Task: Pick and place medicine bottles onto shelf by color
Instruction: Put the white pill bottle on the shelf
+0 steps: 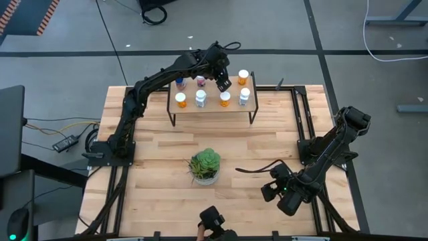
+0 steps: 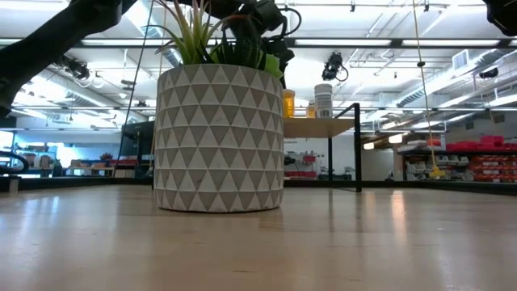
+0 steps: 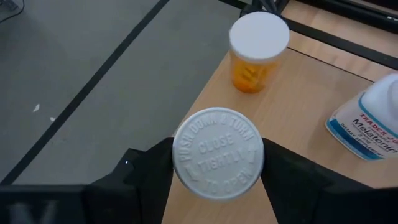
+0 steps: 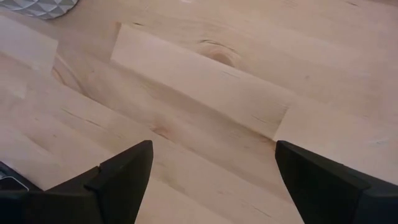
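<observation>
L end effector [image 1: 223,84] sits over shelf [image 1: 212,107] rear row, fingers either side of an upright bottle [image 3: 217,153] directly below, white cap up, long axis vertical; whether cap is gripped or just released: cannot tell. Nearby on shelf: orange bottle [image 3: 256,53] just beyond at rear corner, white bottle [image 3: 372,121] to one side, tight clearance. R end effector [image 1: 281,191] idles apart, empty, over table [image 1: 160,187] near side, well clear; plant [image 1: 204,165] mid-table, not in path.

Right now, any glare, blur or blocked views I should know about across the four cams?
Low view: the plant pot fills the middle and hides most of the shelf; the bright room backlights it, and the table shows sheen. Left wrist view: the cap between the fingers reads sharp, the fingers dark. Right wrist view: even light, soft finger shadows. High view: clear, except that the left arm hides the bottle between its fingers.
</observation>
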`<state>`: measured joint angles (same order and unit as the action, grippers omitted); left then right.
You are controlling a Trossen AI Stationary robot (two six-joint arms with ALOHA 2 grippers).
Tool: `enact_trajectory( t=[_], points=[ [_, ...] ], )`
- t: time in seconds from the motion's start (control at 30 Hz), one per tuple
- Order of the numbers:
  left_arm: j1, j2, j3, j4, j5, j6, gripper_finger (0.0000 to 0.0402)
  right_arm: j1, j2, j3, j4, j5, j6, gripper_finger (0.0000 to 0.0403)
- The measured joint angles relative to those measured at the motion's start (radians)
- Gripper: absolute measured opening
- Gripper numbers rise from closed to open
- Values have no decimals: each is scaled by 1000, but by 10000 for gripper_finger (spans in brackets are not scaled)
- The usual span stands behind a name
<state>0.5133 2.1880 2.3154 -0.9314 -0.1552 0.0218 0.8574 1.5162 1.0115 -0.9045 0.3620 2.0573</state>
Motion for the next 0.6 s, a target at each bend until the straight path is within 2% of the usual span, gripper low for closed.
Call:
enact_trajectory(
  t=[0.2, 0.6],
  points=[
    [-2, 0, 0, -2, -1, 8, 243, 0, 0, 0, 7, 0, -1, 347],
    [-6, -20, 2, -7, -11, 17, 245, 0, 0, 0, 7, 4, -14, 347]
  ],
)
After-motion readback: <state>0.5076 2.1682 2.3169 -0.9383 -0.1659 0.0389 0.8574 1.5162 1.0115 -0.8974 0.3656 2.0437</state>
